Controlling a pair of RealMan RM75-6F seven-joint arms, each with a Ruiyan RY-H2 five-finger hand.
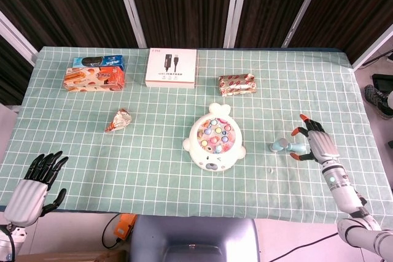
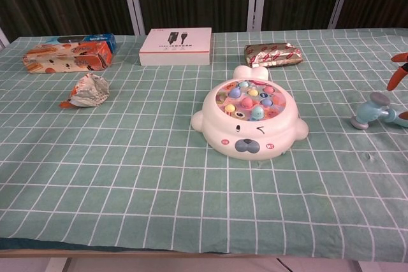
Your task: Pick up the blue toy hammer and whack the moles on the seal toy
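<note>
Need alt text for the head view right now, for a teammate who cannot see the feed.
The right robot hand, fingers spread, sits over the handle of the blue toy hammer, lying right of the seal toy on a green checked tablecloth. The left robot hand waits open at the table's near-left edge.

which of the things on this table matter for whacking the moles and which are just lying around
Belongs to the job:
- small blue plastic toy hammer, lying on the cloth
- round white seal toy with coloured moles
- right hand, open over the hammer's handle

Just lying about:
- white flat cable box
- orange and blue snack boxes
- red patterned wrapped packet
- crumpled wrapper
- left hand, idle
</note>
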